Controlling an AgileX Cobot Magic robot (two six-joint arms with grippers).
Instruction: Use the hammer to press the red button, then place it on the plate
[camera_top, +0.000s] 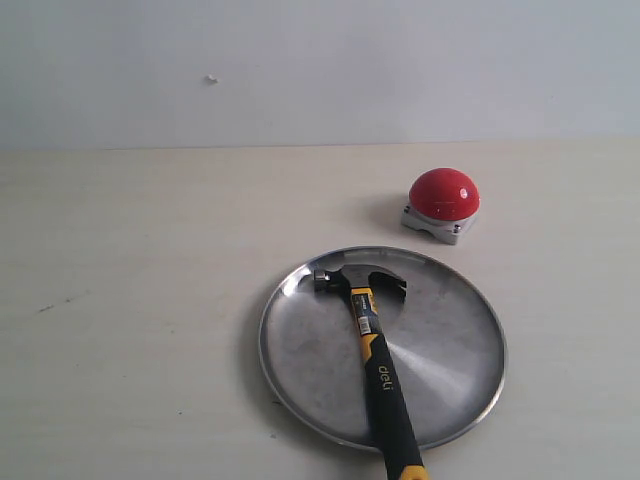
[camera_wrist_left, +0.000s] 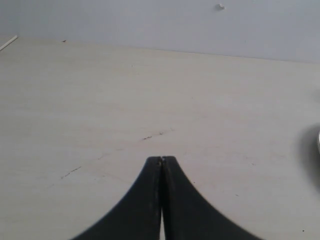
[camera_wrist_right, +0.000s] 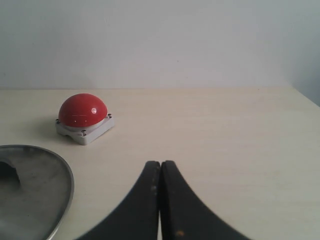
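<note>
The hammer (camera_top: 376, 366) lies across the silver plate (camera_top: 450, 345), dark head near the plate's far rim, black and yellow handle running over the near rim toward the front edge. The red button (camera_top: 443, 193) sits on its grey base just behind the plate, to the right. Neither arm shows in the exterior view. My left gripper (camera_wrist_left: 161, 159) is shut with nothing in it, over bare table. My right gripper (camera_wrist_right: 160, 163) is also shut and holds nothing; ahead of it stand the red button (camera_wrist_right: 82, 110) and the plate's rim (camera_wrist_right: 67, 172), with a bit of the hammer's head (camera_wrist_right: 9, 172).
The tabletop (camera_top: 130, 300) is pale wood with faint dark scuffs (camera_wrist_left: 159, 134). A plain white wall (camera_top: 320, 60) rises behind the table's far edge. A sliver of the plate's edge (camera_wrist_left: 318, 142) shows in the left wrist view.
</note>
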